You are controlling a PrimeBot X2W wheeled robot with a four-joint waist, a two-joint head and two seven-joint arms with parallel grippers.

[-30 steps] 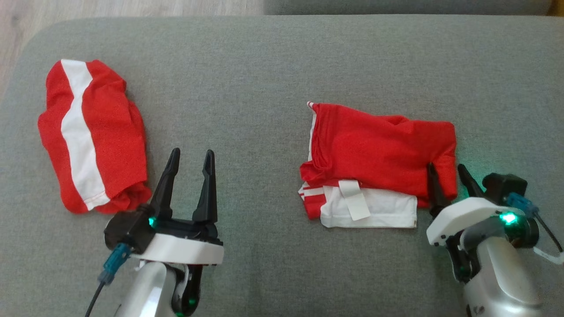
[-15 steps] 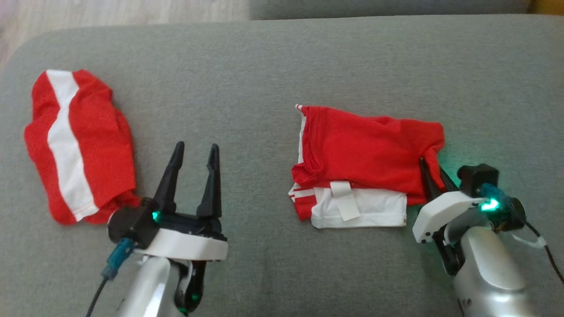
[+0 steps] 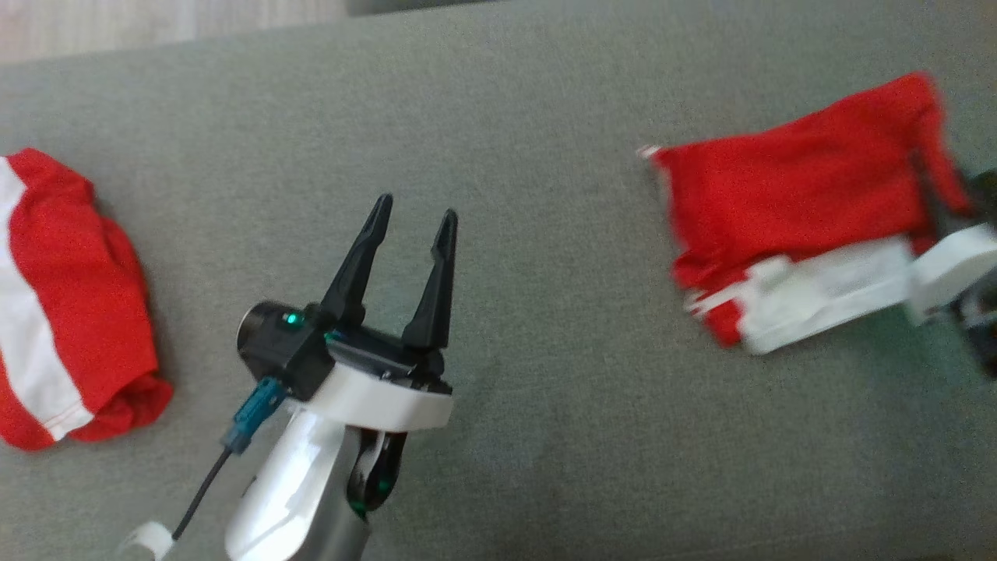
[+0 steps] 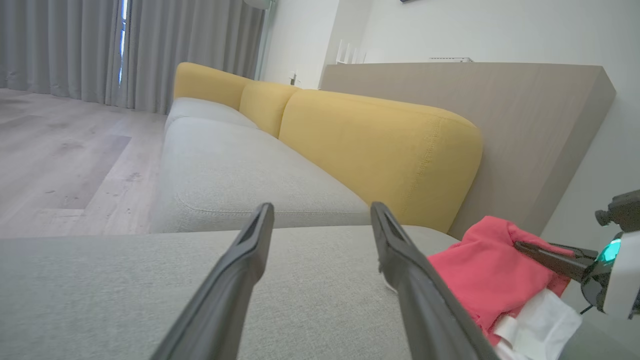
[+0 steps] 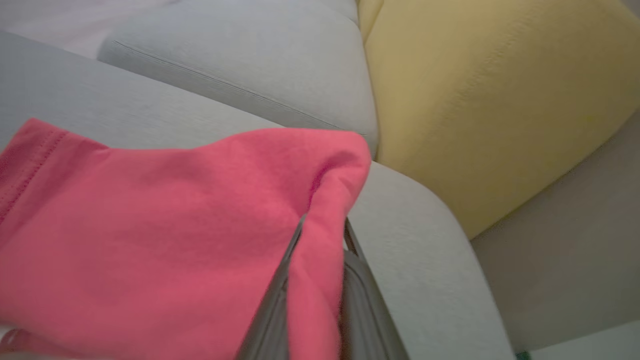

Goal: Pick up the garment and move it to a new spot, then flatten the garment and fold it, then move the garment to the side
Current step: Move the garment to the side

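Observation:
The garment [image 3: 794,210], red with a white layer under it, lies folded on the grey cushion [image 3: 545,436] at the right of the blurred head view. My right gripper [image 3: 925,167] is shut on its right edge. In the right wrist view the red cloth [image 5: 175,225] is pinched between the fingers of that gripper [image 5: 324,226] and rises to a peak there. My left gripper [image 3: 413,222] stands open over bare cushion, apart from the garment. The left wrist view shows the left gripper [image 4: 322,210] open, with the garment [image 4: 480,280] and the right gripper's fingers [image 4: 540,252] to its right.
A second red and white garment [image 3: 62,296] lies crumpled at the cushion's left end. Yellow back cushions [image 4: 380,150] and a wooden panel [image 4: 500,110] stand behind the seat. Wooden floor [image 4: 60,155] lies beyond the cushion's far edge.
My right gripper has shut on the garment's right edge, and that edge now stands raised. The head camera has turned, shifting the whole picture. The left gripper stays open.

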